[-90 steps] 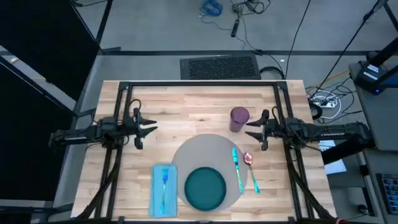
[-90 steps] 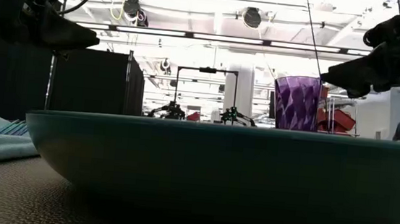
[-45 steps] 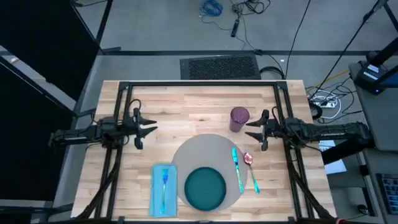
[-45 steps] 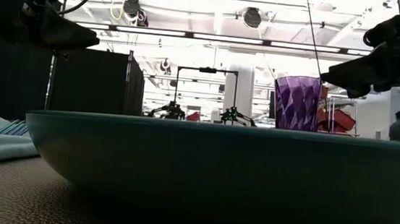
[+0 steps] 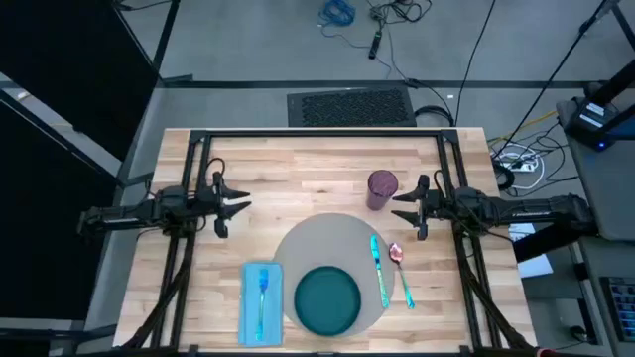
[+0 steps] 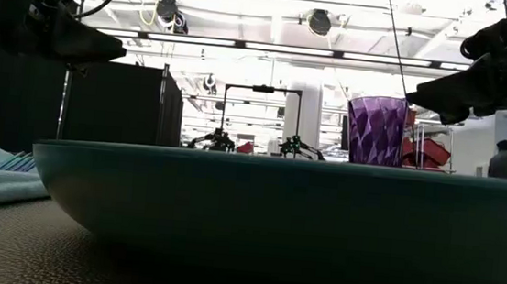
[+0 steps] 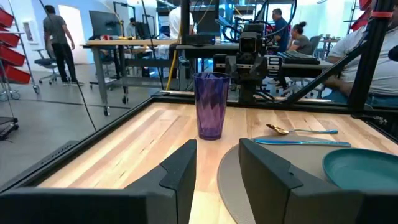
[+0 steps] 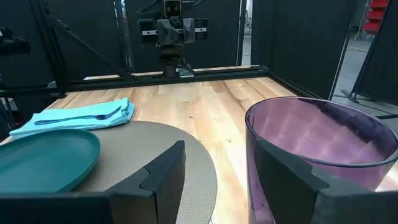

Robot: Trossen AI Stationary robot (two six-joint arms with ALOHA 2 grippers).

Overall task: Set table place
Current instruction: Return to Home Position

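left tool (image 5: pixel 234 204) hangs over the left side of the tabletop (image 5: pixel 298 164), fingers (image 7: pixel 180 171) apart, released, nothing in it. right tool (image 5: pixel 408 206) hangs over the right side, fingers (image 8: pixel 163 174) also spread, released, empty. round grey placemat (image 5: pixel 319 238) lies at the near middle of the tabletop, between the two arms. dark teal plate (image 5: pixel 328 299) sits on the near part of the placemat. light blue napkin (image 5: pixel 252 307) lies just beside the placemat's left edge with a blue fork (image 5: pixel 263 289) on top. iridescent knife (image 5: pixel 378 268) lies along the placemat's right edge, iridescent spoon (image 5: pixel 401 270) just beside it on the outer side. purple cup (image 5: pixel 382 189) stands upright just past the placemat's far right rim, near the right tool, not touched.
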